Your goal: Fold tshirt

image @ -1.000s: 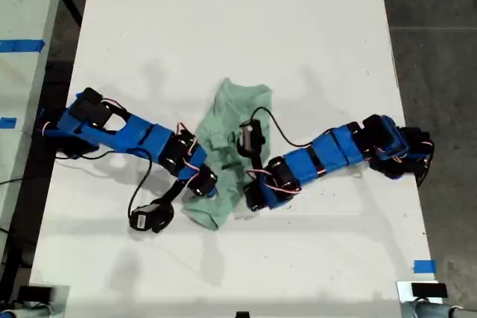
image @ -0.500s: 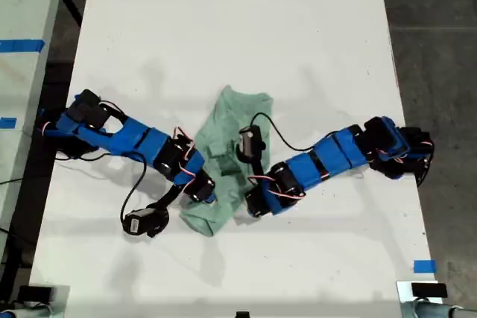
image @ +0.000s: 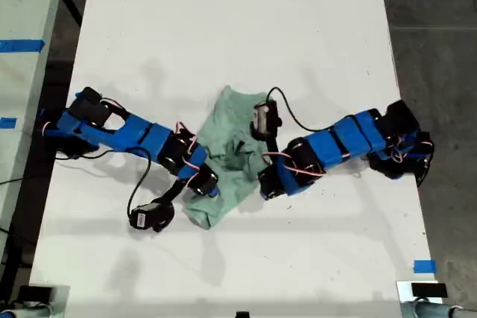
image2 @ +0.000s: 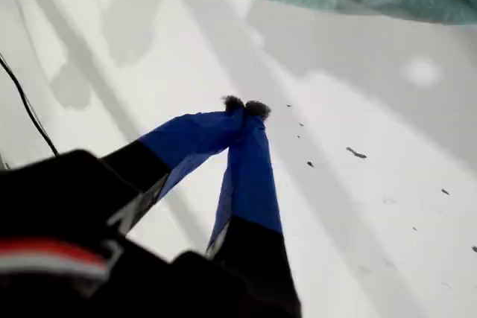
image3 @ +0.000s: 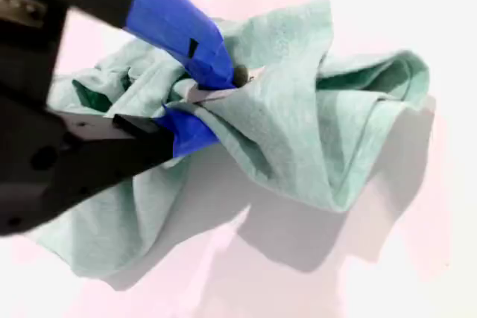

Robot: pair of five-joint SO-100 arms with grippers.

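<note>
Crumpled pale mint-green cloth tshirt (image: 223,156) lies mid white table (image: 223,27), between both arms. Second wrist view alone shows my second gripper (image3: 211,90) clamping a fold; my first gripper (image2: 246,108) is closed, empty.

My second tool (image3: 212,87), jaws pinching a fold of crumpled tshirt (image3: 298,132).

I cannot read any text, number, brand or sign in these pictures. My arms, the tshirt (image: 223,156) and the tabletop (image: 238,27) carry no writing that I can make out.
</note>
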